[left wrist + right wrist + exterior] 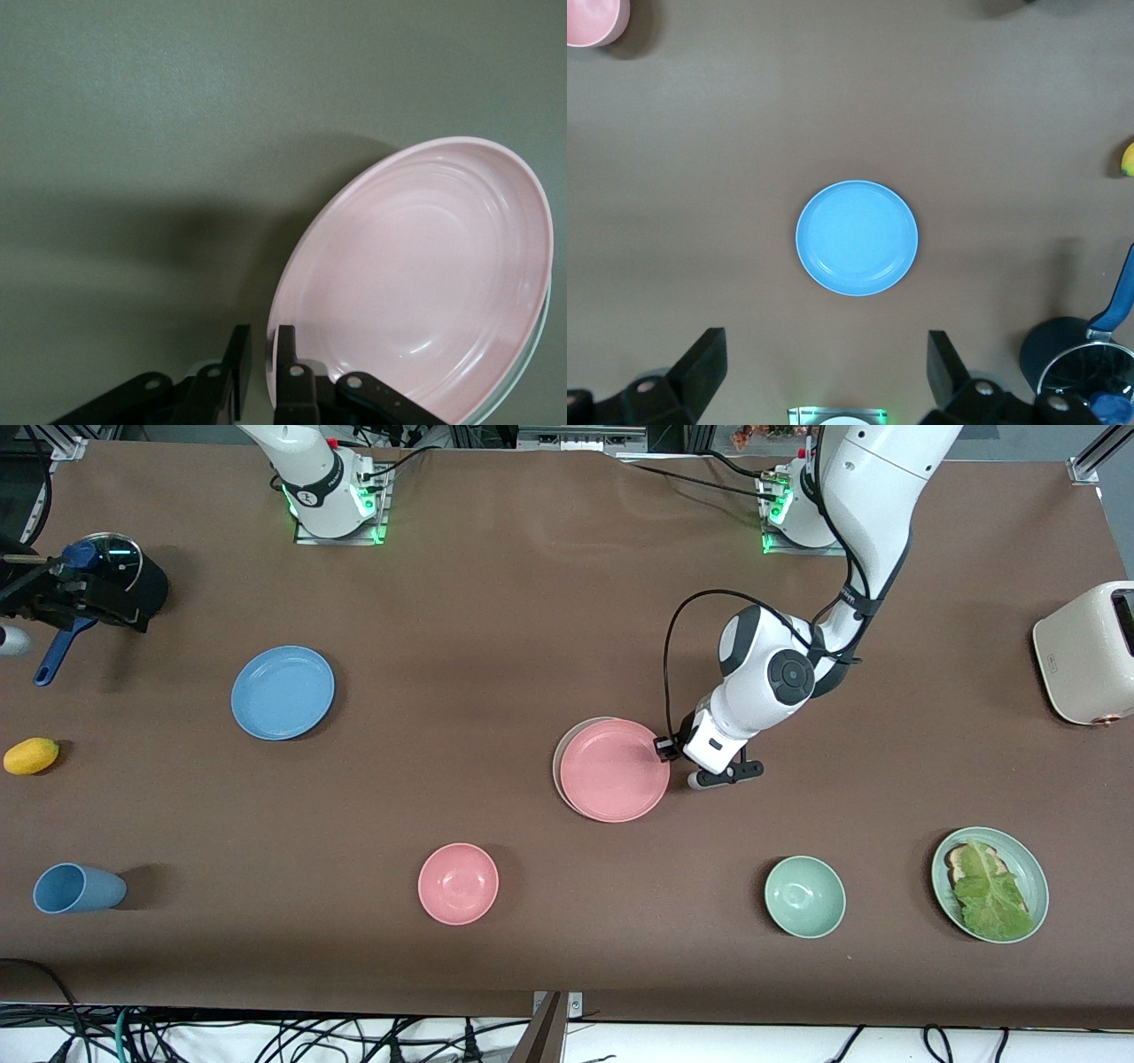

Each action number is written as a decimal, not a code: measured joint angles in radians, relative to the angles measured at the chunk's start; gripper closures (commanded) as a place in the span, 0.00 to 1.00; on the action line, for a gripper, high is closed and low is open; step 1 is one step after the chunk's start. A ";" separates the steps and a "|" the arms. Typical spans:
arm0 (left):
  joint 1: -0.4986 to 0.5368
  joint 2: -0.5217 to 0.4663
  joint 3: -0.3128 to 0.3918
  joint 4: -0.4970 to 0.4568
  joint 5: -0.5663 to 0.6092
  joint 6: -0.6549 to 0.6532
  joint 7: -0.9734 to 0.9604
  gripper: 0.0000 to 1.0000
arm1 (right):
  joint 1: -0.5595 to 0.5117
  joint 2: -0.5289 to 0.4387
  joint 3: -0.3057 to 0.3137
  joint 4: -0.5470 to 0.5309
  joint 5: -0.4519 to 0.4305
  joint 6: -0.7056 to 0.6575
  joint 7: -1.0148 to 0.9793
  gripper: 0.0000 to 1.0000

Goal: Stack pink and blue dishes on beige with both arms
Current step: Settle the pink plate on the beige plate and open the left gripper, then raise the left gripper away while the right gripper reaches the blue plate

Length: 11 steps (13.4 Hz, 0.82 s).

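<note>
The pink plate (614, 771) lies on the beige plate (557, 766), set a little toward the left arm's end, so only a beige crescent shows. My left gripper (666, 748) is low at the pink plate's rim (416, 274). Its fingers (285, 372) stand narrowly open astride that rim, one over the plate's inside, one outside with a sliver of table showing. The blue plate (283, 692) lies alone on the table toward the right arm's end. My right gripper (828, 372) hangs high over the table beside the blue plate (857, 237), wide open and holding nothing; the front view shows it at its left edge.
A pink bowl (458, 883), a blue cup (75, 887) on its side, a green bowl (804, 896) and a green plate (1038, 872) with toast and lettuce lie nearer the camera. A cream toaster (1085, 651), a yellow fruit (31, 755) and a lidded dark pot (115, 571) sit at the table's ends.
</note>
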 measured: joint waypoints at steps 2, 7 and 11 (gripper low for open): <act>0.000 0.000 0.000 0.001 0.000 0.000 0.000 0.36 | 0.000 0.000 0.000 0.000 0.000 0.000 0.000 0.00; 0.000 -0.001 0.005 0.017 0.000 -0.001 0.000 0.25 | 0.000 0.000 0.000 0.000 0.000 -0.001 0.000 0.00; 0.014 -0.029 0.021 0.087 0.080 -0.154 -0.003 0.16 | -0.001 0.001 0.000 0.000 -0.002 0.016 0.000 0.00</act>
